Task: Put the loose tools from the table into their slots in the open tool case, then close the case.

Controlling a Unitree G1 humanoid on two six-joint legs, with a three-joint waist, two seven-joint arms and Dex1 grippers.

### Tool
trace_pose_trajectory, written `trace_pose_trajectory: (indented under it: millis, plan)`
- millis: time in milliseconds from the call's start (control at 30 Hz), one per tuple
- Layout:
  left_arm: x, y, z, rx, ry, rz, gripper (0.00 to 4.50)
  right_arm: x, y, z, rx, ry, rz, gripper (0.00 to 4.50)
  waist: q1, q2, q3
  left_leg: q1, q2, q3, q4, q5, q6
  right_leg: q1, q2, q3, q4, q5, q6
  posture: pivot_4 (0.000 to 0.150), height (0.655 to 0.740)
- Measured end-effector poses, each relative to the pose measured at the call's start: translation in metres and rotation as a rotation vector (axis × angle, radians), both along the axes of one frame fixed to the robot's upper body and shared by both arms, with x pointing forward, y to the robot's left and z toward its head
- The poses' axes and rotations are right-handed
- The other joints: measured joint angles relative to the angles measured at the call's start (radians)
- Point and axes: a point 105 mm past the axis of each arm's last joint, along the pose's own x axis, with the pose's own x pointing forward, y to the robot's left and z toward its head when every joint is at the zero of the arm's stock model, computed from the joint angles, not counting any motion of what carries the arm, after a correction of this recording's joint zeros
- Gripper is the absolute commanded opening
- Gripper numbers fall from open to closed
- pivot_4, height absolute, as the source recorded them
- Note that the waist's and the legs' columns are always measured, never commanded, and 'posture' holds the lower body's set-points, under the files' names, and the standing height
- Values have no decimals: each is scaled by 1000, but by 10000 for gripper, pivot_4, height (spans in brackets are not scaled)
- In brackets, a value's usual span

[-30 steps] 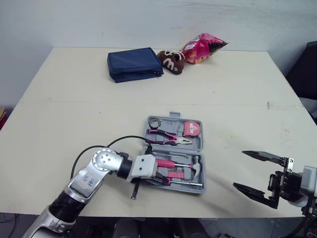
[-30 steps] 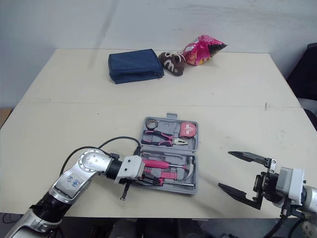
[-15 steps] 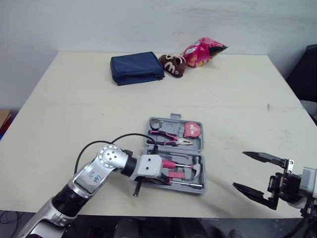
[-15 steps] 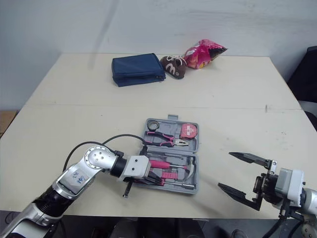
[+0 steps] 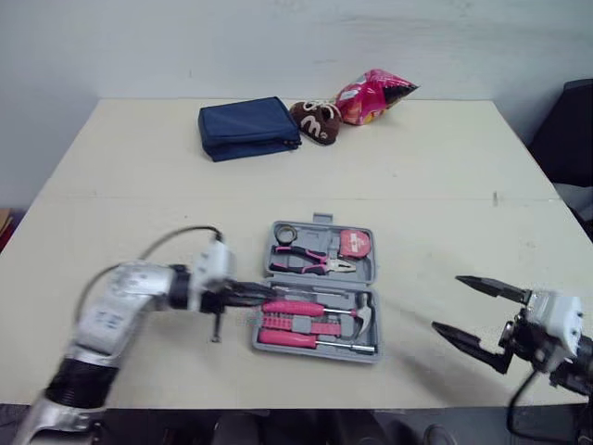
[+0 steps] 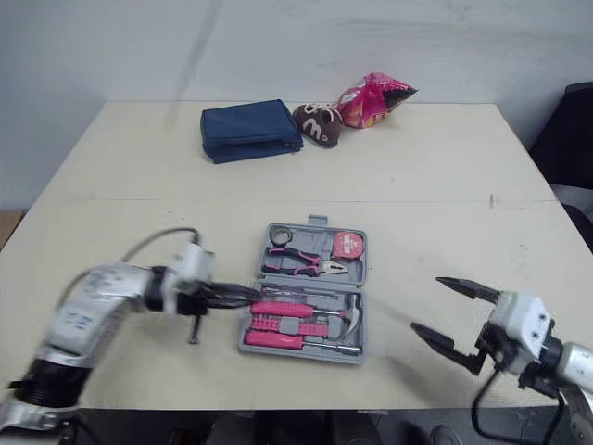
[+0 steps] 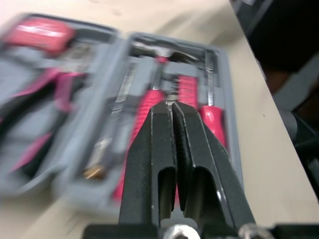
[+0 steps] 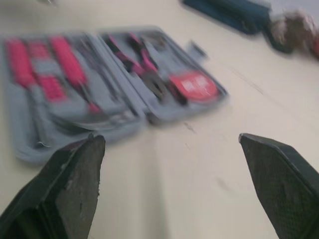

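The grey tool case (image 5: 366, 278) lies open near the table's front edge. Its far half holds pink-handled pliers (image 5: 310, 260), a pink tape measure (image 5: 355, 244) and a metal ring. Its near half holds a pink screwdriver (image 5: 296, 307), a hammer (image 5: 364, 311) and pink bits. My left gripper (image 5: 269, 292) is shut and empty, pointing right, its tips over the case's left edge by the screwdriver handle; in the left wrist view the left gripper (image 7: 173, 104) aims at the near half. My right gripper (image 5: 447, 302) hangs open, right of the case, over bare table.
At the table's far side lie a navy pouch (image 5: 248, 127), a brown plush slipper (image 5: 317, 120) and a pink snack bag (image 5: 371, 93). A dark chair (image 5: 565, 130) stands past the right edge. A black cable loops off my left wrist (image 5: 176, 236).
My left arm has pulled back to the left; its gripper has gone from over the case's near half to the case's left edge. The right gripper stays open in much the same place. The camera shifted.
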Motion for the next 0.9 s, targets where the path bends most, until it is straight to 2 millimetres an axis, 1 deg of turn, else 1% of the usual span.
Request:
trace_pose_trajectory:
  millis: [33,67,133,233,300,333,367,433,500,533,667,800,833,900]
  plan:
    - [2,7,0,4,4,28,717,2,2,-3,11,25,-2,45000,1,0,0,0,0,0,0,0,0,0,0,0,0,-1,0,1500,7400]
    - [6,13,-2,-1,15,62,0,4,6,-6,14,45,10,39913,3,1,1,0,0,0,0,0,0,0,0,0,-1,-1,1,1500,7400]
    - [19,30,-10,0,40,173,0,11,14,-12,-4,72,42,31590,4,0,3,-1,0,1,0,0,0,-1,1,0,-1,-1,1,1500,7400]
    - [34,46,-23,44,48,290,0,24,15,-25,-24,108,33,15034,7,-3,5,-1,-1,1,1,-1,1,-1,0,0,-1,0,2,1500,7400]
    - [41,45,-33,77,49,312,0,34,17,-37,-47,144,25,3806,7,-4,6,-2,-2,2,2,-1,2,-1,-1,1,-1,0,2,1500,7400]
    - [45,38,-39,85,53,311,0,39,19,-44,-67,168,28,95,9,-4,6,-2,-3,3,2,-2,3,-1,-1,1,-1,0,3,1500,7400]
    - [47,30,-43,91,54,300,0,41,22,-51,-84,186,39,95,9,-4,6,-4,-2,3,3,-2,3,-3,-1,1,-1,0,3,1500,7400]
    - [49,19,-47,97,55,285,0,45,27,-57,-95,198,51,95,9,-4,6,-8,-2,4,3,-2,3,-7,-1,2,0,1,3,1500,7400]
    - [53,11,-50,101,55,281,0,52,34,-54,-104,169,70,95,6,-4,6,-16,0,6,6,0,1,-17,1,3,4,1,4,1500,7400]
    - [55,7,-51,101,49,280,0,54,37,-53,-104,160,74,95,3,-5,6,-16,1,7,7,0,0,-18,2,4,6,1,4,1500,7400]
    - [60,-3,-52,107,25,286,0,63,53,-54,-101,133,89,95,-12,-5,7,-13,3,6,7,5,-3,-18,5,5,11,1,4,1500,7400]
    - [59,-11,-55,89,32,273,0,69,70,-53,-92,109,107,95,-19,-6,7,-12,3,6,7,6,-3,-18,5,4,14,2,3,1500,7400]
    - [59,-12,-55,90,33,265,0,72,77,-52,-89,103,115,95,-21,-6,7,-12,3,6,7,7,-3,-18,5,4,14,2,3,1500,7400]
    - [58,-10,-54,96,34,261,0,74,80,-51,-93,99,116,95,-20,-6,7,-12,3,6,7,7,-3,-19,5,4,14,2,3,1500,7400]
